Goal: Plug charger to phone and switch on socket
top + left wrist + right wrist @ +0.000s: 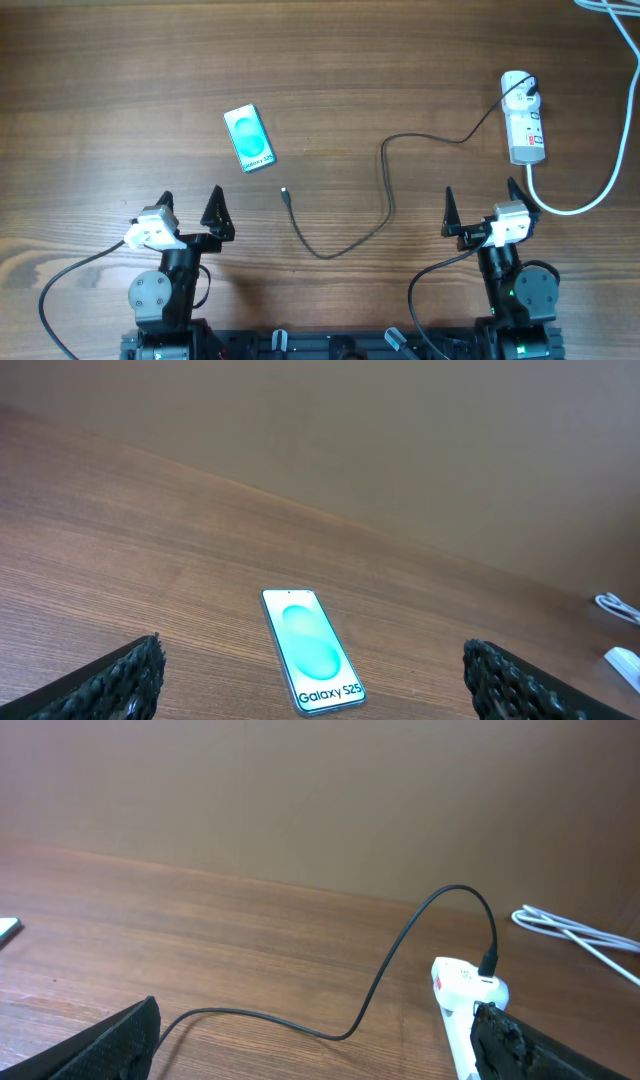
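The phone (249,138) lies flat left of centre, teal screen up; in the left wrist view the phone (312,650) rests ahead of and between my wide-apart fingers (110,685). The charger (385,170) is a thin black cable whose plug sits in the far end of the white socket (522,118), and its free connector tip (285,193) lies on the wood right of the phone. My left gripper (190,208) is open near the front edge, below the phone. My right gripper (482,205) is open too, below the socket (465,990), with the charger (400,950) curving ahead of it.
A thick white cord (600,195) loops from the socket's near end out past the table's right side and up to the far right corner; the same cord (580,930) shows at the right in the right wrist view. The wooden table (120,70) is bare elsewhere.
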